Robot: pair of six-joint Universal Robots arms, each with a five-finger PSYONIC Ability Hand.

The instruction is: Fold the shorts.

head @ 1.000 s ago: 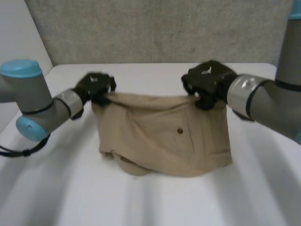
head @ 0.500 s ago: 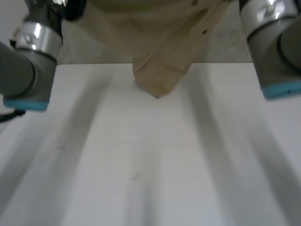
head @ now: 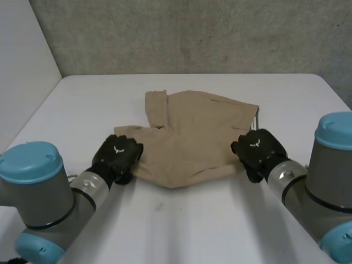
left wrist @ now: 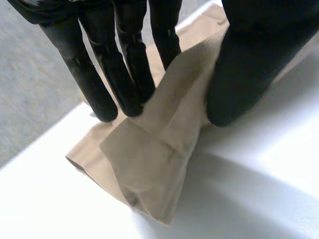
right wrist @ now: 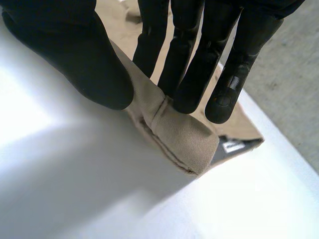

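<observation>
Pinching near corners of the shorts [head: 192, 132]: left hand [head: 117, 157], right hand [head: 257, 151].

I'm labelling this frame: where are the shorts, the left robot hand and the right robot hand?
shorts [head: 195, 135]: head view, middle of the tan fabric.
left robot hand [head: 116, 155]: head view, back of the hand.
right robot hand [head: 257, 149]: head view, back of the hand.

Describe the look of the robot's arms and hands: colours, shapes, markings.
The left arm and right arm are thick grey tubes with round light-blue caps and a silver ring at each wrist. The left hand and right hand are black, with slim round-tipped fingers, a thicker thumb and a small white mark on the back.
</observation>
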